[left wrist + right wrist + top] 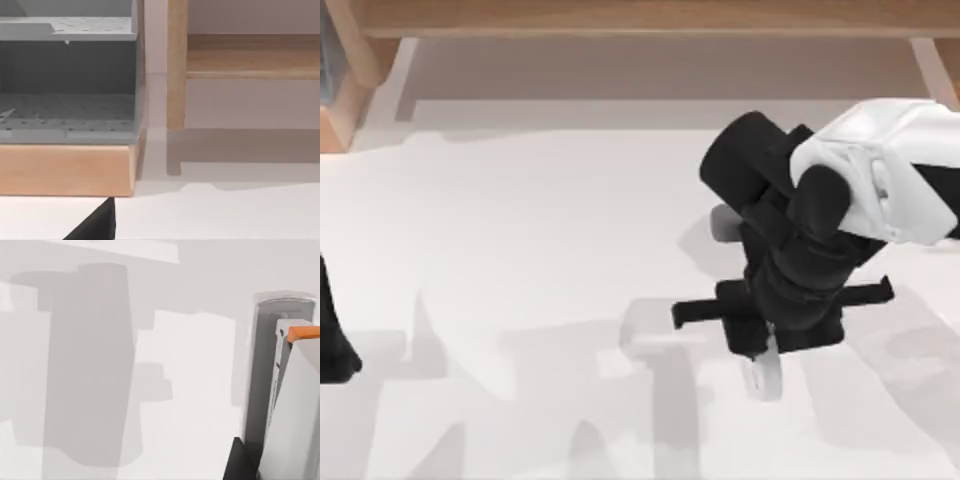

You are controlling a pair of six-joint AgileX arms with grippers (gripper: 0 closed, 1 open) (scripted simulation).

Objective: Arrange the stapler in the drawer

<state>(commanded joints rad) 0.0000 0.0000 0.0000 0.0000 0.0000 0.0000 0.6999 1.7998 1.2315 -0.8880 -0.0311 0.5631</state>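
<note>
Right now, this is what you have on the table:

- Your right gripper (782,318) hangs low over the white table (520,250), at about 4 o'clock from the middle of the top view, with the arm's white housing above it towards 2 o'clock.
- The stapler (765,378) lies directly beneath that gripper. One pale end pokes out towards 11 o'clock and the other towards 5 o'clock, while the black body covers its middle.
- You cannot tell whether the right pincer is spread or pinching the stapler, because the contact is hidden under the gripper.
- From the right wrist camera the stapler (295,415) shows close up as a pale grey bar with an orange tip at one end. A dark strip runs beside it.
- The drawer (620,18) spans the 12 o'clock edge, a light-wood frame on legs, well apart from the stapler.
- Your left gripper (332,335) sits parked at the 9 o'clock edge, and you cannot tell its state either.
- The left wrist camera faces a grey perforated rack (67,110) on a wooden base.
</note>
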